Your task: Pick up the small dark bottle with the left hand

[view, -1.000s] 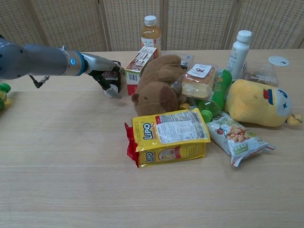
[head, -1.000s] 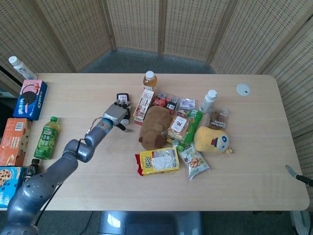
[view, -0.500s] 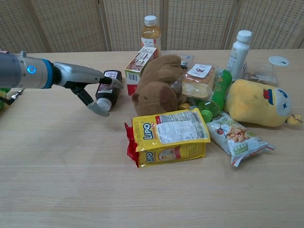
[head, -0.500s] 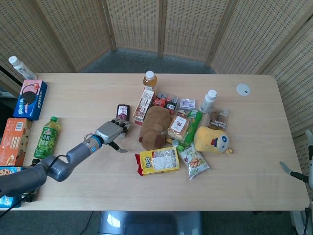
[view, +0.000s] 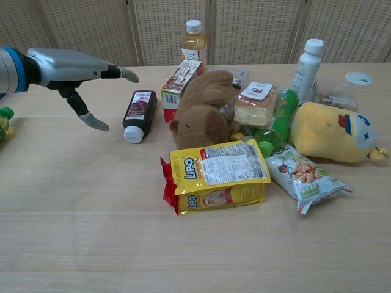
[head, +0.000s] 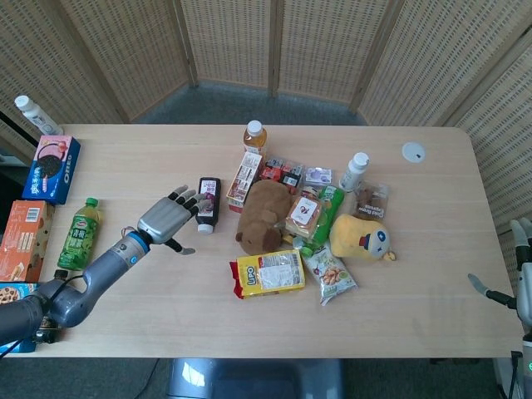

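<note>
The small dark bottle [head: 208, 199] [view: 137, 111] lies on its side on the table, its white cap toward the near edge, just left of a red-and-white carton [head: 244, 176]. My left hand [head: 165, 219] [view: 72, 68] hovers to the bottle's left with fingers spread and nothing in it; the fingertips [view: 127, 75] point toward the bottle but stay apart from it. Only part of my right hand [head: 520, 278] shows at the far right edge, its thumb reaching over the table, too little to read its other fingers.
A brown plush [head: 261, 214], a yellow snack bag [head: 268, 273], a juice bottle [head: 254, 136], a white bottle [head: 355, 170] and a yellow plush [head: 362, 237] crowd the table's middle. A green bottle [head: 79, 234] and biscuit boxes [head: 51, 169] line the left edge.
My left hand has drawn back to the left off the dark bottle and risen. The bottle now lies uncovered, slightly nearer the front than before.
</note>
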Action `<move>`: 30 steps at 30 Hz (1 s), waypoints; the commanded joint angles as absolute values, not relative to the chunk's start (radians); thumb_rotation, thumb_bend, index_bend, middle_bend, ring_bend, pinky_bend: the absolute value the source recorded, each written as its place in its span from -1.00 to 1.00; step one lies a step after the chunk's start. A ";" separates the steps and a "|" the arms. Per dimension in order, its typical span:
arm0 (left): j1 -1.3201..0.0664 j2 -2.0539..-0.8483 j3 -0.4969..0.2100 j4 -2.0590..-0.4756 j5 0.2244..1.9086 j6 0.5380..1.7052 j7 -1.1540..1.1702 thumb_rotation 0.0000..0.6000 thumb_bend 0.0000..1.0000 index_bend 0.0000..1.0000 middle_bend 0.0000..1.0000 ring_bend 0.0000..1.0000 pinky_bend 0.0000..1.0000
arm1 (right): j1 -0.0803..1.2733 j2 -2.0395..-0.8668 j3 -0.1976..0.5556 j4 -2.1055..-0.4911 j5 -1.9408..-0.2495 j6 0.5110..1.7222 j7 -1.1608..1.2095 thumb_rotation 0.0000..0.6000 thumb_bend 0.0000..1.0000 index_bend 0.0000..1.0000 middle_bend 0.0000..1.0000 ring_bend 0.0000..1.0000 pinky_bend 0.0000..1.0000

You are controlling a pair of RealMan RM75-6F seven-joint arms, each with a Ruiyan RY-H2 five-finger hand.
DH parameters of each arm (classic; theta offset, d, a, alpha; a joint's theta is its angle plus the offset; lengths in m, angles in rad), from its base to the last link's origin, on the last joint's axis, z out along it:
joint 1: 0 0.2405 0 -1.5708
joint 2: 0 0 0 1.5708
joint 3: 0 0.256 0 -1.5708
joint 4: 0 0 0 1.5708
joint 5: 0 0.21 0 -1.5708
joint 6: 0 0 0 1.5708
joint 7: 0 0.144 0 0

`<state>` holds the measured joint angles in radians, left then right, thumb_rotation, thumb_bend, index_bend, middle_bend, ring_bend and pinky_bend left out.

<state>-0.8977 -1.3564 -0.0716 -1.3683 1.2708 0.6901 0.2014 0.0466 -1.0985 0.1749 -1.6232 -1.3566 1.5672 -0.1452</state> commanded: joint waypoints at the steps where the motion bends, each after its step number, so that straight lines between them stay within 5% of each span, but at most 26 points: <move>1: -0.929 -1.393 -0.074 -1.295 1.261 0.668 0.253 0.47 -0.68 -1.00 -1.00 -1.00 -1.00 | 0.038 -1.092 0.173 -1.625 -1.354 1.575 -0.142 0.37 -1.00 -1.00 -0.93 -0.99 -1.00; 20: -1.039 -1.745 -0.059 -0.749 1.339 0.581 0.198 0.60 -0.68 -1.00 -1.00 -1.00 -1.00 | -0.005 -1.073 0.168 -1.624 -1.335 1.609 -0.123 0.37 -1.00 -1.00 -0.93 -0.96 -1.00; 30: -1.080 -1.839 -0.025 -0.593 1.428 0.562 0.088 0.61 -0.68 -1.00 -1.00 -1.00 -1.00 | -0.022 -1.067 0.168 -1.621 -1.332 1.621 -0.100 0.36 -1.00 -1.00 -0.94 -0.96 -1.00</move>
<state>-1.0717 -1.8283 -0.0320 -0.6065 1.4174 0.5673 0.1004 -0.0221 -1.0677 0.1683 -1.6209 -1.3323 1.6203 -0.1001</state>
